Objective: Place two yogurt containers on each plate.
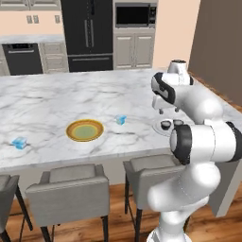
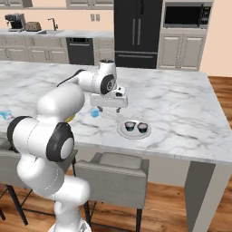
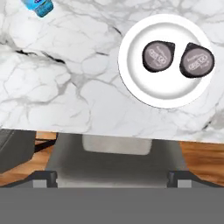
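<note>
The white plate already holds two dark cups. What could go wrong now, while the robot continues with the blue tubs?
1. On the white plate, one dark cup sits near the rim; a bump from the arm could tip it off.
2. The yellow plate holds nothing, and one blue tub lies far to the left, possibly a difficult reach.
3. The nearer blue tub is tiny, so the gripper might push it instead of grasping it.

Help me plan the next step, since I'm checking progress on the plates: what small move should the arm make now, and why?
Probably swing the gripper left toward the nearer light-blue squarish yogurt tub. The plain white plate already holds two dark round yogurt cups, while the yellow-rimmed olive-green plate holds none, and another light-blue tub sits farther left.
</note>
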Motion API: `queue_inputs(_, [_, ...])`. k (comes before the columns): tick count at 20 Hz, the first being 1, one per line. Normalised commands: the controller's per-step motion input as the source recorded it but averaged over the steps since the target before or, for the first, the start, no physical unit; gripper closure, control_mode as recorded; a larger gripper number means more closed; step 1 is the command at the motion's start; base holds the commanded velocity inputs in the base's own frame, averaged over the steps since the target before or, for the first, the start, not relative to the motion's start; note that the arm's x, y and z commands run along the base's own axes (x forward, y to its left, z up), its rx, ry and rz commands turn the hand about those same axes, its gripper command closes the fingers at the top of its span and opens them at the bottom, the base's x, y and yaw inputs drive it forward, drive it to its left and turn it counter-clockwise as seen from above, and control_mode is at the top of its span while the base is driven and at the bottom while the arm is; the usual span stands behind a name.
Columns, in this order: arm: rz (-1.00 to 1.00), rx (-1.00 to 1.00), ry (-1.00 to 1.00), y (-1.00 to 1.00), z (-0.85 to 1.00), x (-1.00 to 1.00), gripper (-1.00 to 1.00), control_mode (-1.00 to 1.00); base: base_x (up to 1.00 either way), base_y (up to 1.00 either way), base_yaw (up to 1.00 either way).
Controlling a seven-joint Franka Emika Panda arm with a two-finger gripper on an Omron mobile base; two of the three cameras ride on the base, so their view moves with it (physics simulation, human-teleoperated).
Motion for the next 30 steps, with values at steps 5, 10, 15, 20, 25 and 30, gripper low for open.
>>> queue_inputs(5, [0.00, 0.00, 0.00, 0.00, 0.00, 0.00, -1.00, 1.00, -0.14, 0.70, 0.14])
queue_inputs(10, [0.00, 0.00, 0.00, 0.00, 0.00, 0.00, -1.00, 1.00, 0.28, 0.49, 0.08])
queue_inputs(15, [0.00, 0.00, 0.00, 0.00, 0.00, 0.00, -1.00, 1.00, 0.17, 0.61, 0.10])
queue_inputs(20, [0.00, 0.00, 0.00, 0.00, 0.00, 0.00, -1.00, 1.00, 0.63, 0.80, 0.04])
queue_inputs(25, [0.00, 0.00, 0.00, 0.00, 0.00, 0.00, -1.00, 1.00, 1.00, 0.18, 0.10])
queue_inputs(30, [0.05, 0.00, 0.02, -0.13, 0.00, 0.31, -1.00, -1.00, 0.35, 0.00, 0.05])
